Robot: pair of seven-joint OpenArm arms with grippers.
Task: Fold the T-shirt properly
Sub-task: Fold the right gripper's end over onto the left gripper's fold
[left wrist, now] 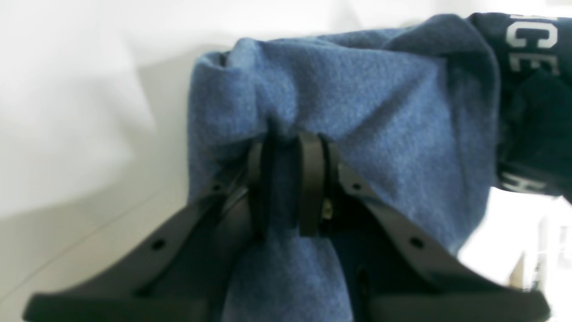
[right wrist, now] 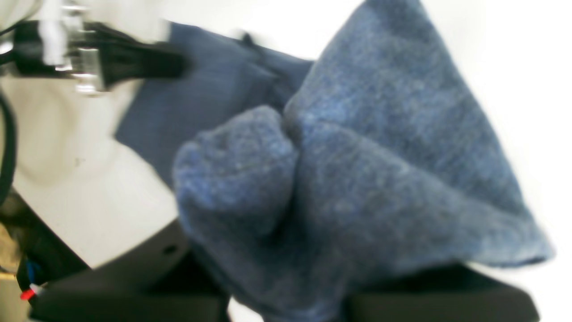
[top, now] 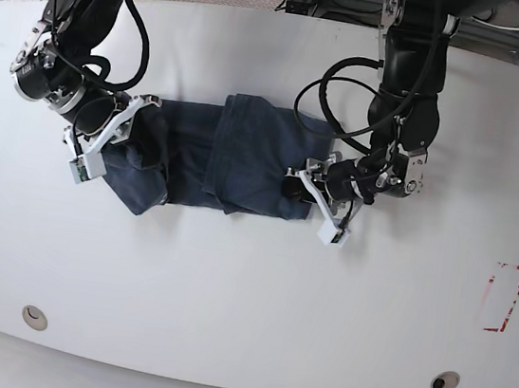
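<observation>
The T-shirt (top: 221, 156) is lying near the middle of the white surface (top: 247, 288), bunched into a wide, partly folded band that is stretching between the two arms. One layer is lying doubled over the middle of the band, forming a raised fold, and the cloth is showing navy on one face and a paler slate blue on the other.

In the left wrist view, the left hand (left wrist: 288, 183) is pinching a gather of the T-shirt (left wrist: 357, 116): the two dark fingers (left wrist: 310, 179) are standing nearly together, with blue fabric squeezed in the narrow gap and spilling out above and below them. White block letters are showing on the darker fold at the upper right of that view. In the base view, this left hand (top: 301, 185) is sitting at the band's edge on that view's right.

In the right wrist view, the right hand (right wrist: 286, 277) is mostly buried under the T-shirt (right wrist: 357, 170); its fingertips are hidden by a thick lump of pale blue cloth that is rising straight out from between the black finger bases, so the hand is clamping the fabric. The other arm is showing blurred at the upper left of that view. In the base view, the right hand (top: 119, 133) is gripping the band's opposite end, where the cloth is puckering.
</observation>
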